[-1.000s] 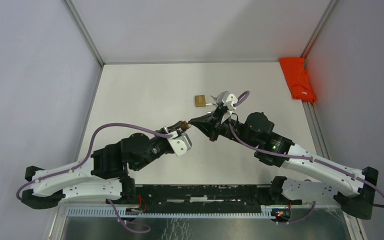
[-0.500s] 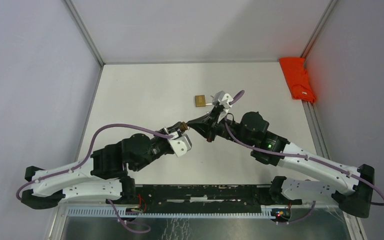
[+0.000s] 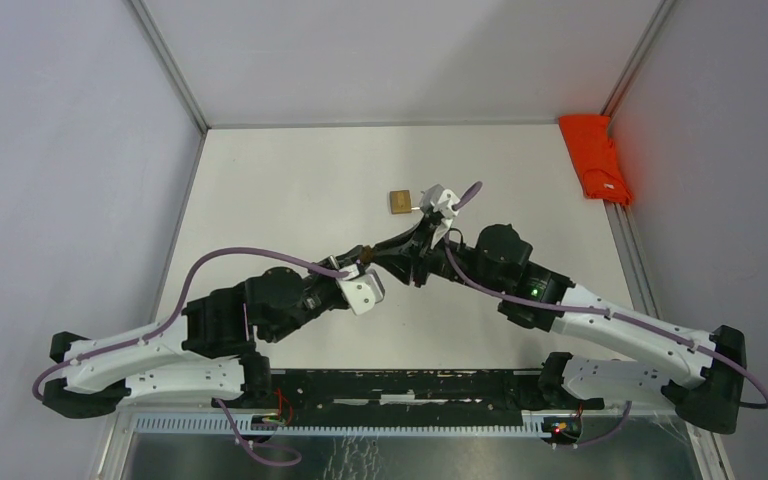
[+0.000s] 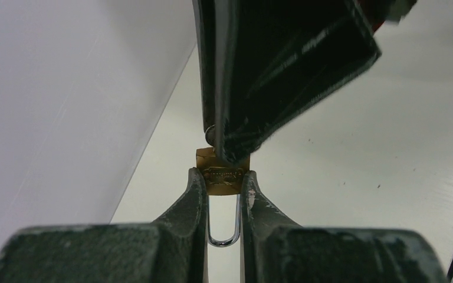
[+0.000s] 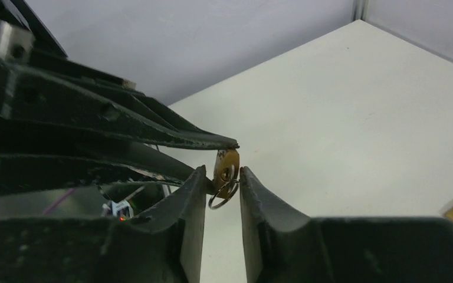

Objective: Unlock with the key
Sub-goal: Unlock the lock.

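We see the left gripper [image 4: 223, 175] clamped narrowly on a brass padlock [image 4: 223, 185]. The right gripper [image 5: 222, 172], jaws slightly parted, brackets the key [image 5: 228, 162] at that padlock's end; grip unclear. A second padlock [image 3: 400, 201] lies beyond.

Pale table [image 3: 280, 190] boxed by plain grey walls [image 3: 60, 150] — a red cloth [image 3: 598, 158] at its far-right edge.

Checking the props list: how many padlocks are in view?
2. The held padlock is clamped in the left gripper; the loose padlock lies on the table, toward the back. Nothing suggests a hidden one.
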`<state>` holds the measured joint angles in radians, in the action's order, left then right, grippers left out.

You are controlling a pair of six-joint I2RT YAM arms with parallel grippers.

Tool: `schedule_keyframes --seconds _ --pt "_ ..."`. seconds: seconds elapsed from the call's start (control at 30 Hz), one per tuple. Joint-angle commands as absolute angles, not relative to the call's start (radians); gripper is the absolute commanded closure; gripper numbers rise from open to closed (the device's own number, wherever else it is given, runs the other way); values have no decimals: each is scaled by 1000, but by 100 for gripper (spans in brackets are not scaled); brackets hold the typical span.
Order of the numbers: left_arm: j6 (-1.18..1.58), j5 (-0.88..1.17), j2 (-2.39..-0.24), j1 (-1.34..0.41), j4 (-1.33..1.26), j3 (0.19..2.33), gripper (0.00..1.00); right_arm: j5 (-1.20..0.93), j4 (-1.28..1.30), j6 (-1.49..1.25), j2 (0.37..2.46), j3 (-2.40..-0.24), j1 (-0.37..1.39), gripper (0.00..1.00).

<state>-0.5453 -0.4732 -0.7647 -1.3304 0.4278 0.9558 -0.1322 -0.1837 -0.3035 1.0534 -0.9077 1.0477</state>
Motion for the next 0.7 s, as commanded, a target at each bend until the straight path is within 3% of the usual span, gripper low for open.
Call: schedule_keyframes --seconds 0.0,0.3,0.67 --pt "-513 -442 -760 -1333 268 972 98 -80 -107 -253 1013 -929 1063 62" --pt "-479 -456 -771 -1333 266 949 98 158 -2 -187 893 -945 1063 63" --pt "-479 -439 -775 -1333 239 929 98 -56 -167 -255 938 -905 1063 68"
